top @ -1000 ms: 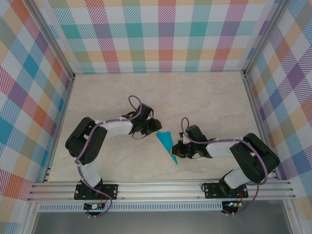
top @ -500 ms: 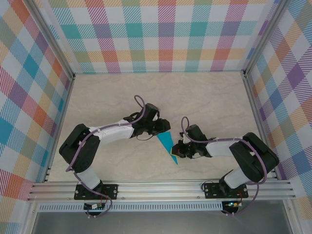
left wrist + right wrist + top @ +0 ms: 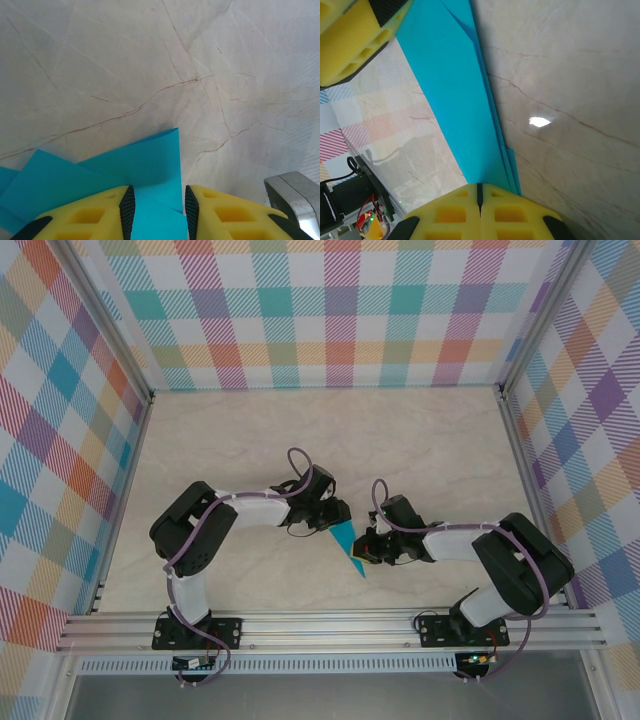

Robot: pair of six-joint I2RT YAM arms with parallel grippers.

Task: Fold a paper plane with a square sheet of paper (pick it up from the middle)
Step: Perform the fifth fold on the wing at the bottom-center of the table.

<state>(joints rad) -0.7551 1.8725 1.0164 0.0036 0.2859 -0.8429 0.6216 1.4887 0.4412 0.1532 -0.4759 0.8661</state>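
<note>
One paper plane (image 3: 348, 545), long axis diagonal, tip toward the near edge.
Left gripper (image 3: 160, 212) apart astride it; right gripper (image 3: 480, 200) clamped on it.

Smooth matt teal paper plane (image 3: 455, 100); glossy, veined marble-look tabletop (image 3: 570, 75).

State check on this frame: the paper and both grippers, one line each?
paper plane: folded into a narrow, layered, pointed dart, lying on the table.
left gripper: open, jaws apart astride the plane's wide end.
right gripper: shut on the paper plane at its narrow end.
</note>
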